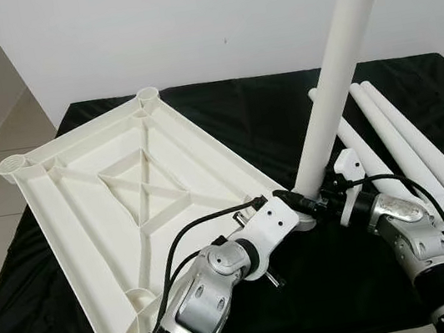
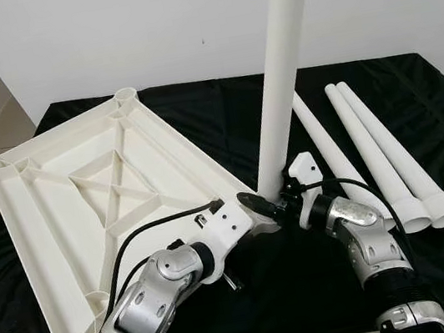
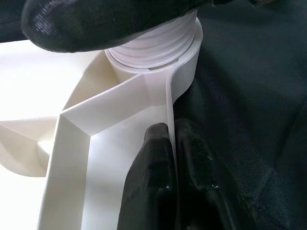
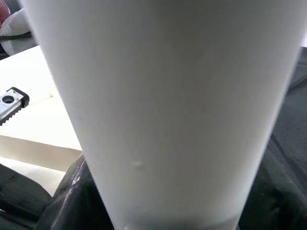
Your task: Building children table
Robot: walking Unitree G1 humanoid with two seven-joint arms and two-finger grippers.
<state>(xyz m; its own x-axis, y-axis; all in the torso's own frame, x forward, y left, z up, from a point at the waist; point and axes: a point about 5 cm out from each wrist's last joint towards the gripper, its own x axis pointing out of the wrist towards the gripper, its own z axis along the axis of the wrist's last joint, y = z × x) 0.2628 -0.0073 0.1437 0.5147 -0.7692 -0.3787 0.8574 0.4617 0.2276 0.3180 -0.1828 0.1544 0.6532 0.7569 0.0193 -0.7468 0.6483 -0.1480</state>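
Now | left hand [image 3: 175, 158] pinches tabletop [image 1: 107, 185] rim | right hand [image 1: 328, 196] clamps upright leg [image 1: 334, 73] at corner socket [image 3: 158, 52]

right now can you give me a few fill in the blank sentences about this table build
1. The white tabletop lies ____ on the black cloth, its ribbed underside showing.
2. The right hand holds one white leg standing ____ at a corner socket.
3. The left hand is shut on the tabletop's ____.
4. ____ spare legs lie on the cloth to the robot's right.

Missing words: upside down; upright; rim; three
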